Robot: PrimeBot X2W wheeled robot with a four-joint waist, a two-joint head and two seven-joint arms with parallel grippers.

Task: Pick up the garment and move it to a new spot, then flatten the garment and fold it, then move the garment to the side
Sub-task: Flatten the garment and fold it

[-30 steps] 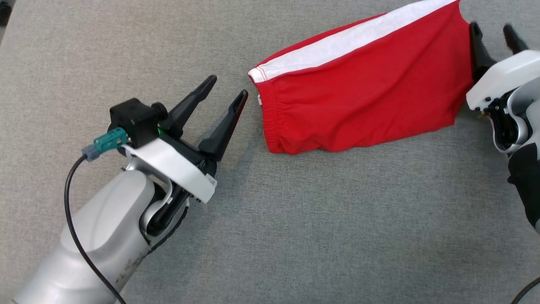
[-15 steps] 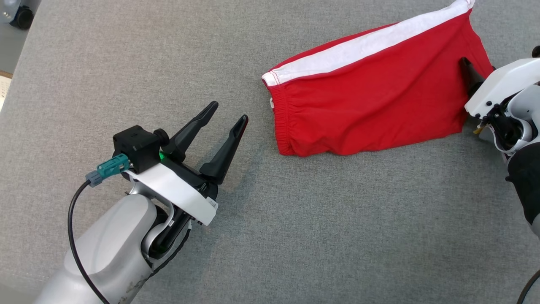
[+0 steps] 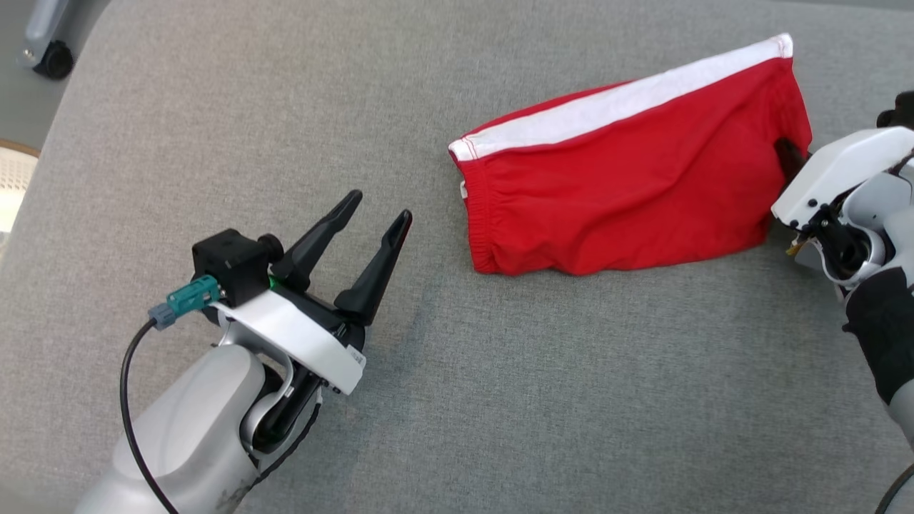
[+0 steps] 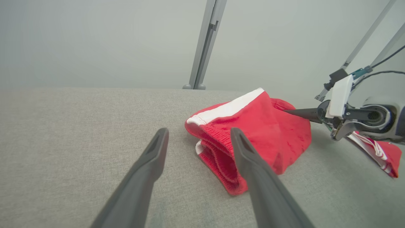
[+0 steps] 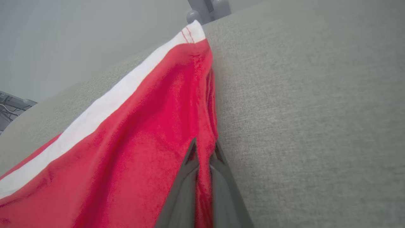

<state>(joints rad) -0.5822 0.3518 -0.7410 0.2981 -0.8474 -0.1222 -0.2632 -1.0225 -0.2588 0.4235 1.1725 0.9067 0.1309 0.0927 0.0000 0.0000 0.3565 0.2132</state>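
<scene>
folded red garment (image 3: 628,200) with a white band, lying on the grey padded surface (image 3: 500,400) at about 2 o'clock in the head view. right gripper (image 5: 205,145) pinched narrow on the garment's 3 o'clock edge, red cloth caught between the two fingers. left gripper (image 3: 380,203) spread wide and holding nothing, at about 9 o'clock, tips aimed toward the elastic waistband end but apart from it.

judged step: briefly pinching the edge to adjust the garment in place. to do it well: check for every layer in the pinch, not just the top one; shift the edge slowly to stop the fold spilling open; bring the left in on the 9 o'clock waistband end against sliding; avoid dragging across the rough cover.
</scene>
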